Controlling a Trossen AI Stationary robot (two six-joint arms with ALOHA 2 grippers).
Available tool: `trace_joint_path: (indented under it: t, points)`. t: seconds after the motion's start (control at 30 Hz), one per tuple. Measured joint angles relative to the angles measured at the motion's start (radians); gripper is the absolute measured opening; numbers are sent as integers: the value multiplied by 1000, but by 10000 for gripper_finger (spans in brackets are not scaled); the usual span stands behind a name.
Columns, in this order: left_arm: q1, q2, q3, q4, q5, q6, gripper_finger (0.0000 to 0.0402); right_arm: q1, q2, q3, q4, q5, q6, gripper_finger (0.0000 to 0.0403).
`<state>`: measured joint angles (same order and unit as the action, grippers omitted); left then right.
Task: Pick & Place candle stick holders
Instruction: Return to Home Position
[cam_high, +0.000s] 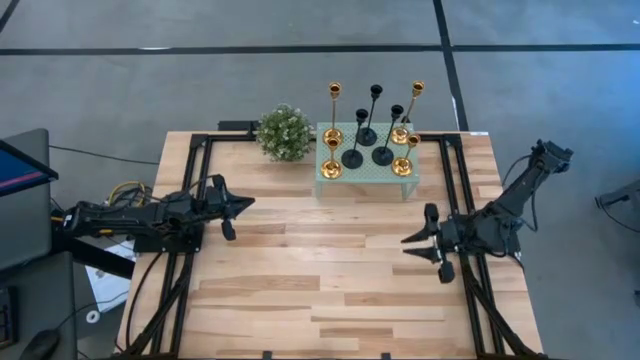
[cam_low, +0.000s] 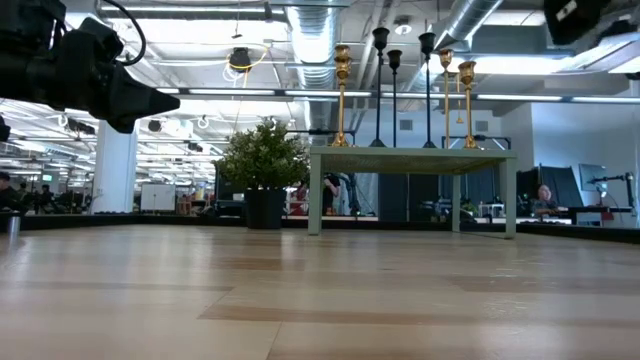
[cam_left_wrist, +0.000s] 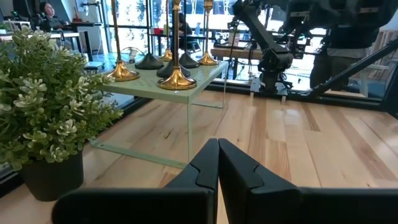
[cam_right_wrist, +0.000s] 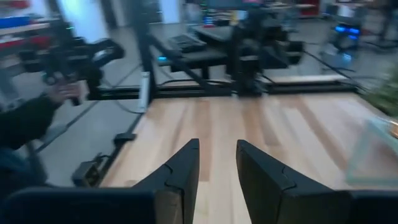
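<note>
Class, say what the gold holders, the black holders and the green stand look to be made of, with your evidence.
Gold holders: likely polished metal, bright reflections. Black holders: perhaps painted metal, matte, no glare. Green stand: probably coated sheet metal, punched holes.

Shiny gold candle stick holders (cam_high: 333, 133) and matte black candle stick holders (cam_high: 352, 158); mint green stand (cam_high: 372, 178) dotted with holes; green plant (cam_high: 284, 132); pale, plank-striped wooden desk (cam_high: 320, 270).

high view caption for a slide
Candle stick holders on the green stand beside the plant; left gripper and right gripper empty at either side.
</note>
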<state>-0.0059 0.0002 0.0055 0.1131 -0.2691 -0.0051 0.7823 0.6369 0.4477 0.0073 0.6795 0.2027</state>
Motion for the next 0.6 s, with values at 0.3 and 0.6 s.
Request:
trace_joint_path:
  t: [0.3, 0.6]
  points:
    - [0, 0, 0, 0, 0, 0, 8, -190, 108, -79, 314, -383, -156, 98]
    - [0, 0, 0, 0, 0, 0, 8, -338, -56, -137, 207, -495, -82, 98]
